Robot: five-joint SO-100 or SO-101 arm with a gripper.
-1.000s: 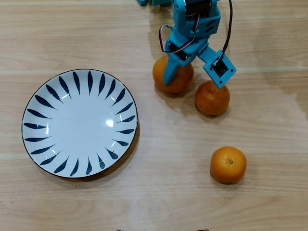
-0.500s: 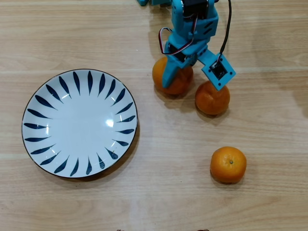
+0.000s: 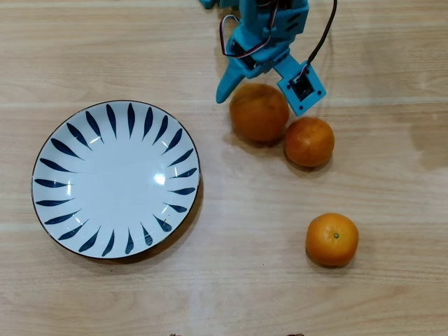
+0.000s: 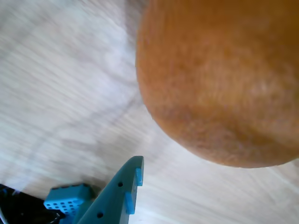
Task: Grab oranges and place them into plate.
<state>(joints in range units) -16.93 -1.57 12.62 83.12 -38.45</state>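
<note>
In the overhead view the blue tool [image 3: 260, 99] is hanging at the top of the desk [image 3: 224, 294] with its two fingers spread wide apart and gripping nothing; one finger [image 3: 229, 82] is pointing down-left and the blocky camera mount is sitting to the right. The largest orange [image 3: 259, 112] is lying just below the gap between them, free of both. In the wrist view that orange [image 4: 219, 79] is filling the upper right, blurred, with one blue fingertip [image 4: 128, 184] showing at the bottom, clear of the fruit. A smaller orange [image 3: 309, 142] is resting against the big one's lower right side. The third orange [image 3: 332, 239] is sitting alone, well below them. The plate [image 3: 56, 147] is lying empty on the left of the desk, well apart from all the fruit.
</note>
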